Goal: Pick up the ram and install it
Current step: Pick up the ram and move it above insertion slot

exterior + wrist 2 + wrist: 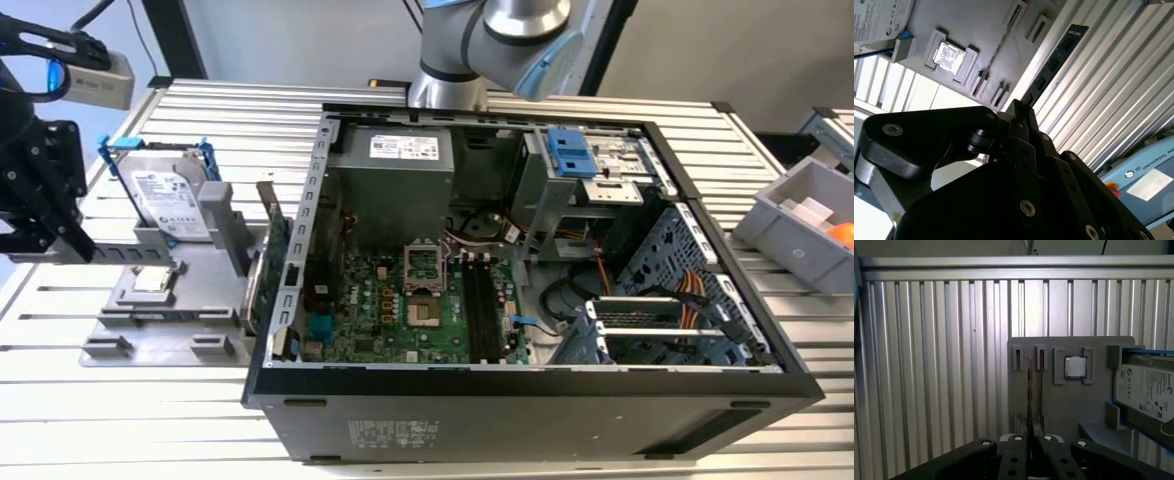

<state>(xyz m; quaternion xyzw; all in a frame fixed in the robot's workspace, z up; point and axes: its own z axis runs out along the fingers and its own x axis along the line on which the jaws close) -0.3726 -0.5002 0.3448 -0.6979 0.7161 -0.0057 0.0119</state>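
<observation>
At the exterior view's left, the black gripper (60, 245) hangs above the flat grey holder plate (200, 300). In both wrist views it is clamped near the middle of the long, narrow, dark ram (1054, 60) (1029, 390), which sticks out beyond the fingertips. The open black computer case (534, 410) sits to the right.

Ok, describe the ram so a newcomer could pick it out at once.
Beside the open case, on the exterior view's left, a grey plate lies on the ribbed table. In the second wrist view the ram is the long dark stick clamped in the end effector, unlike the plate's square chip and blue-framed drive.
</observation>
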